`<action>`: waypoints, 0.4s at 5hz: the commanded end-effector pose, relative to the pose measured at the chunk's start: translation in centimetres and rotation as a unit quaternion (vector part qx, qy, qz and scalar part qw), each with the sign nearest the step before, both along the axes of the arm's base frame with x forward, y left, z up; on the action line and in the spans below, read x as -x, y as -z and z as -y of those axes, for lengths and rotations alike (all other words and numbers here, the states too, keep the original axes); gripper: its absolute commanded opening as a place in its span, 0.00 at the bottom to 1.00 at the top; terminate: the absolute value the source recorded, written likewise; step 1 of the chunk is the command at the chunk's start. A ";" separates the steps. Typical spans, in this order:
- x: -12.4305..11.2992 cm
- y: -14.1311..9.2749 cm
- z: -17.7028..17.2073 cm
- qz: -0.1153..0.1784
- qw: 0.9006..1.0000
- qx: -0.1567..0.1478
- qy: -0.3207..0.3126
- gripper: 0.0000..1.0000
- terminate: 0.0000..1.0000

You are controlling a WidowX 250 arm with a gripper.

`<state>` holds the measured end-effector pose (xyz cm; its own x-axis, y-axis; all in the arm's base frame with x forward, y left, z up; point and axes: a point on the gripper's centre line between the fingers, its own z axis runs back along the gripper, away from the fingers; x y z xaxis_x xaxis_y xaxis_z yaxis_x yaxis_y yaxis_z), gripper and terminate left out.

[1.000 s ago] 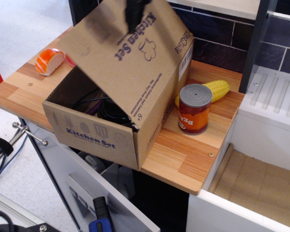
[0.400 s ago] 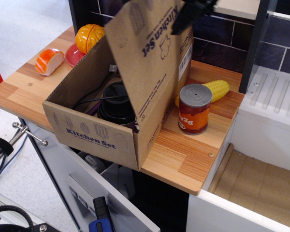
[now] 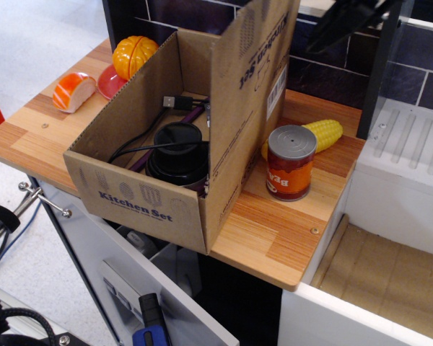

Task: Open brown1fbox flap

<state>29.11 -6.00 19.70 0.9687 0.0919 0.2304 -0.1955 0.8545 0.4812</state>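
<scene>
Below the pincer, a red cylindrical tin can (image 3: pixel 291 171) stands touching a yellow plastic corn cob (image 3: pixel 319 134). Far to its left lie an orange segmented plastic fruit (image 3: pixel 133 55) and 1 orange-and-white wedge slice (image 3: pixel 73 91).

The table (image 3: pixel 274 231) is a striped wood top, lit evenly, with small screws near its edges. Behind the table runs a wall (image 3: pixel 332 68) of dark tiles with pale grout. Right of the table stands a white sink unit (image 3: pixel 408 155) with a ribbed drainer, and a brown basin (image 3: pixel 390 277) lies lower, in front of that. Left of the table the floor (image 3: pixel 36 36) is pale grey. Below the table hangs a white panel (image 3: pixel 94 223) with metal hooks (image 3: pixel 40 196).
</scene>
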 end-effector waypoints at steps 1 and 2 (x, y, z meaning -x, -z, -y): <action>-1.6 0.2 4.9 0.020 0.998 -0.059 0.014 1.00 0.00; -1.7 1.2 6.6 0.027 0.997 -0.065 0.017 1.00 1.00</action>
